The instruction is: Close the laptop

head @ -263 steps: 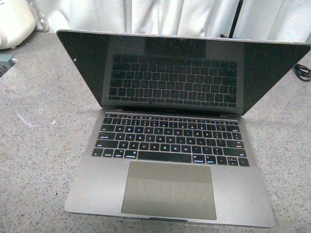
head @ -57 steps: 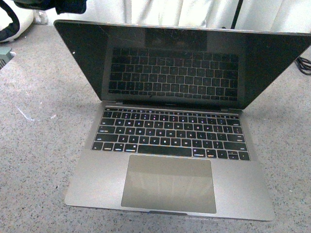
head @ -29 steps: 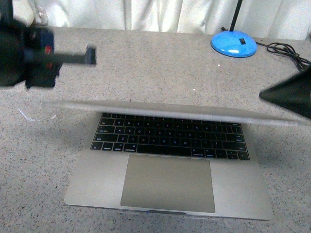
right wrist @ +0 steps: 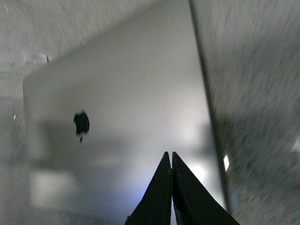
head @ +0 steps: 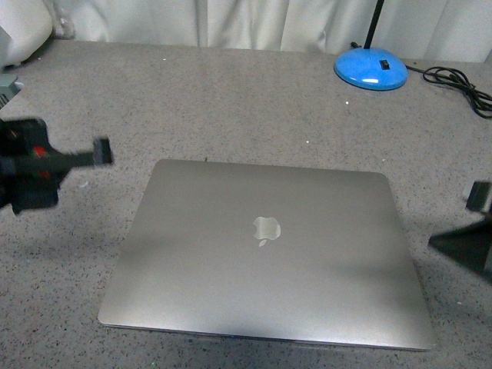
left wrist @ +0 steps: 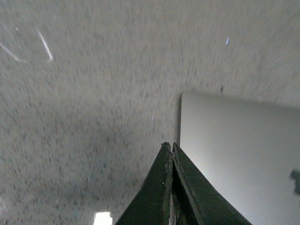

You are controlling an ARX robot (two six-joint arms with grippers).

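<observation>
On the bench (head: 231, 100), the laptop (head: 265, 257) lies closed, logo up. The left tool (left wrist: 168, 146), fingers together, hangs beside its far-left corner; the right tool (right wrist: 168, 154), likewise pinched, by its right edge.

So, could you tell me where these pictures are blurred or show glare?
Front view: the left pincer is smeared with blur, the laptop fairly crisp. Left wrist view: the table is streaked. Right wrist view: table streaked too, pale glare on the laptop.
</observation>
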